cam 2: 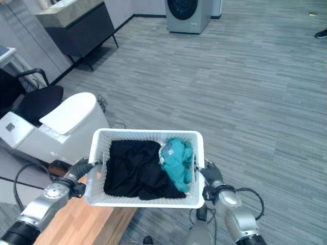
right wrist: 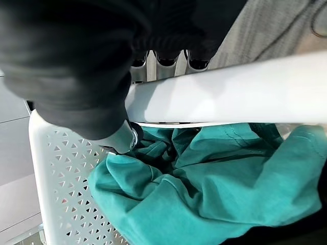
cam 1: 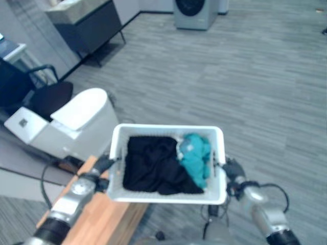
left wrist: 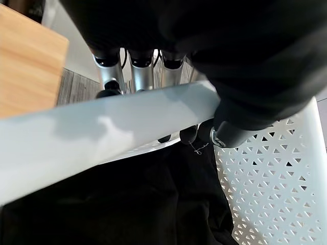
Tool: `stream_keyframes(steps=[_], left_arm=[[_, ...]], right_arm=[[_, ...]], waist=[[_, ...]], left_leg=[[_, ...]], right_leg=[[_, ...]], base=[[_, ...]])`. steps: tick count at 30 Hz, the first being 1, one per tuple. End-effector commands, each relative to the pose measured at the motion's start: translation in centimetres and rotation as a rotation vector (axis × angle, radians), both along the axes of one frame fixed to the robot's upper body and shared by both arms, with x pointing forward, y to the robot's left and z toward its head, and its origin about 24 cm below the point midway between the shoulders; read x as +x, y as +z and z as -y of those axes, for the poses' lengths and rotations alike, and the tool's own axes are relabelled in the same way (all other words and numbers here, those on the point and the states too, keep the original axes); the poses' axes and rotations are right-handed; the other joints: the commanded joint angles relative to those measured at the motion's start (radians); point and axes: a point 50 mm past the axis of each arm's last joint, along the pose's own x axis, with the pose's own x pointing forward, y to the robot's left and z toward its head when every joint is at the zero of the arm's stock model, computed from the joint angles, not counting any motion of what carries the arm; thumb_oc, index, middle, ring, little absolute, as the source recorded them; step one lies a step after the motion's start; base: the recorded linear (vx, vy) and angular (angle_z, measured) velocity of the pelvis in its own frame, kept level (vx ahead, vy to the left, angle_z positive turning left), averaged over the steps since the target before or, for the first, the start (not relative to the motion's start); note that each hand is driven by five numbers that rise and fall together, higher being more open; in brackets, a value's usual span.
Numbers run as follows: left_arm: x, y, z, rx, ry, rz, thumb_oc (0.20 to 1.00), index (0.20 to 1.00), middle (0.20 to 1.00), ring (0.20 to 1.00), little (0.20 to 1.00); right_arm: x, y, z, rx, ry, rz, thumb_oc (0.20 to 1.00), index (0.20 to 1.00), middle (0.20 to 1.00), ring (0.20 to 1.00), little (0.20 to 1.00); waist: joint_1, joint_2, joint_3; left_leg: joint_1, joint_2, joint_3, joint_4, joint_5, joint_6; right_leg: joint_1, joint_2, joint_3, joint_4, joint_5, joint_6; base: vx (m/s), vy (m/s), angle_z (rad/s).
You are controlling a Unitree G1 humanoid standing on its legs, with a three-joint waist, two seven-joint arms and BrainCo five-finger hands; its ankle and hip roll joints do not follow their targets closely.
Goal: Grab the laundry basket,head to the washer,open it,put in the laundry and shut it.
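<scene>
The white perforated plastic laundry basket [cam 2: 146, 196] is held level in front of the robot, above the wooden desk [cam 2: 87, 219] edge, its long axis running left to right. The left hand [cam 2: 82, 167] and right hand [cam 2: 211, 174] each curl round an end rim. Inside lie a black garment [cam 2: 135, 171] and crumpled teal cloth [cam 2: 176, 158]. The grey washer [cam 2: 188, 14] stands well apart across the striped floor [cam 2: 245, 87].

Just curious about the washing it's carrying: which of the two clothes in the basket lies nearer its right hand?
The teal garment, bunched at the basket's end by the right hand; the black one fills the rest.
</scene>
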Motion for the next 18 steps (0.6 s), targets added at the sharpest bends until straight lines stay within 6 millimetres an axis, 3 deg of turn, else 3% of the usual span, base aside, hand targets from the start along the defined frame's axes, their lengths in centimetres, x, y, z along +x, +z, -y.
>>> stream_keyframes(steps=[1, 3, 5, 6, 8, 10, 12, 13, 15, 16, 17, 18], left_arm=[[3.4, 8.4, 4.1, -0.194, -0.223, 0.407, 0.200, 0.200, 0.200, 0.200, 0.200], [3.4, 8.3, 4.7, -0.216, -0.231, 0.401, 0.200, 0.200, 0.200, 0.200, 0.200], [3.5, 8.3, 5.3, -0.233, -0.233, 0.401, 0.200, 0.200, 0.200, 0.200, 0.200], [3.5, 8.3, 5.3, -0.234, -0.233, 0.401, 0.200, 0.200, 0.200, 0.200, 0.200], [3.8, 8.4, 5.4, -0.234, -0.222, 0.404, 0.200, 0.200, 0.200, 0.200, 0.200], [3.8, 8.5, 5.3, -0.230, -0.220, 0.409, 0.200, 0.200, 0.200, 0.200, 0.200], [3.9, 8.7, 5.0, -0.226, -0.201, 0.419, 0.200, 0.200, 0.200, 0.200, 0.200], [3.9, 9.1, 4.4, -0.220, -0.181, 0.441, 0.200, 0.200, 0.200, 0.200, 0.200], [3.9, 9.1, 4.4, -0.220, -0.181, 0.441, 0.200, 0.200, 0.200, 0.200, 0.200], [3.5, 9.3, 3.3, -0.222, -0.148, 0.450, 0.200, 0.200, 0.200, 0.200, 0.200], [3.4, 9.3, 3.0, -0.216, -0.141, 0.451, 0.200, 0.200, 0.200, 0.200, 0.200], [3.2, 9.7, 2.3, -0.202, -0.131, 0.456, 0.200, 0.200, 0.200, 0.200, 0.200]], right_arm=[[1.4, 5.9, -7.6, 0.312, 0.287, 0.314, 0.200, 0.200, 0.200, 0.200, 0.200], [1.6, 6.3, -7.5, 0.301, 0.299, 0.330, 0.200, 0.200, 0.200, 0.200, 0.200], [2.0, 6.7, -7.4, 0.279, 0.293, 0.344, 0.200, 0.200, 0.200, 0.200, 0.200], [2.0, 6.7, -7.4, 0.279, 0.293, 0.345, 0.200, 0.200, 0.200, 0.200, 0.200], [2.6, 7.3, -7.4, 0.263, 0.292, 0.370, 0.200, 0.200, 0.200, 0.200, 0.200], [2.8, 7.4, -7.4, 0.254, 0.293, 0.373, 0.200, 0.200, 0.200, 0.200, 0.200], [3.1, 7.6, -7.3, 0.241, 0.293, 0.375, 0.200, 0.200, 0.200, 0.200, 0.200], [3.3, 7.6, -7.1, 0.228, 0.278, 0.375, 0.200, 0.200, 0.200, 0.200, 0.200], [3.3, 7.6, -7.1, 0.228, 0.278, 0.375, 0.200, 0.200, 0.200, 0.200, 0.200], [3.4, 7.1, -6.8, 0.228, 0.259, 0.354, 0.200, 0.200, 0.200, 0.200, 0.200], [3.4, 7.0, -6.7, 0.234, 0.250, 0.347, 0.200, 0.200, 0.200, 0.200, 0.200], [3.2, 6.5, -6.0, 0.220, 0.218, 0.327, 0.200, 0.200, 0.200, 0.200, 0.200]], waist=[[-0.021, -0.055, -0.037], [-0.030, -0.044, -0.034], [-0.035, -0.035, -0.026], [-0.036, -0.035, -0.027], [-0.026, -0.031, -0.042], [-0.022, -0.029, -0.050], [-0.007, -0.022, -0.062], [0.010, -0.024, -0.072], [0.009, -0.023, -0.072], [0.028, -0.025, -0.087], [0.038, -0.031, -0.091], [0.056, -0.063, -0.072]], left_leg=[[0.052, 0.009, -0.075, 0.088, -0.111, 0.041], [0.030, 0.080, -0.084, 0.099, -0.058, 0.021], [0.013, 0.132, -0.068, 0.106, 0.039, 0.013], [0.012, 0.133, -0.069, 0.104, 0.040, 0.012], [-0.006, 0.170, -0.030, 0.109, 0.154, 0.002], [-0.006, 0.182, -0.016, 0.110, 0.189, -0.001], [-0.006, 0.207, 0.005, 0.135, 0.281, -0.011], [-0.031, 0.216, 0.003, 0.206, 0.367, -0.010], [-0.031, 0.217, 0.002, 0.207, 0.368, -0.011], [-0.031, 0.231, -0.007, 0.241, 0.454, -0.018], [-0.046, 0.239, -0.017, 0.278, 0.492, -0.017], [-0.140, 0.230, -0.089, 0.395, 0.544, 0.003]], right_leg=[[-0.120, -0.117, 0.065, 0.069, 0.019, 0.062], [-0.153, -0.108, 0.015, 0.167, -0.038, 0.040], [-0.161, -0.101, -0.031, 0.224, -0.096, 0.010], [-0.162, -0.101, -0.033, 0.226, -0.097, 0.010], [-0.155, -0.068, -0.078, 0.218, -0.139, -0.012], [-0.146, -0.056, -0.085, 0.213, -0.147, -0.021], [-0.117, -0.024, -0.101, 0.194, -0.165, -0.044], [-0.069, 0.004, -0.105, 0.148, -0.174, -0.063], [-0.067, 0.005, -0.107, 0.145, -0.172, -0.063], [-0.011, 0.043, -0.097, 0.086, -0.177, -0.086], [0.007, 0.055, -0.090, 0.067, -0.180, -0.095], [0.061, 0.072, -0.036, 0.016, -0.173, -0.123]], base=[[0.27, -0.467, 0.37], [0.23, -0.446, 0.46], [0.22, -0.381, 0.63], [0.13, -0.252, 0.64], [0.16, -0.282, 0.37], [0.15, -0.214, 0.10], [0.22, -0.294, -0.02], [0.19, -0.253, -0.11], [0.15, -0.159, -0.35], [0.24, -0.229, -0.40], [0.40, -0.501, -0.45], [0.22, -0.341, -0.27]])
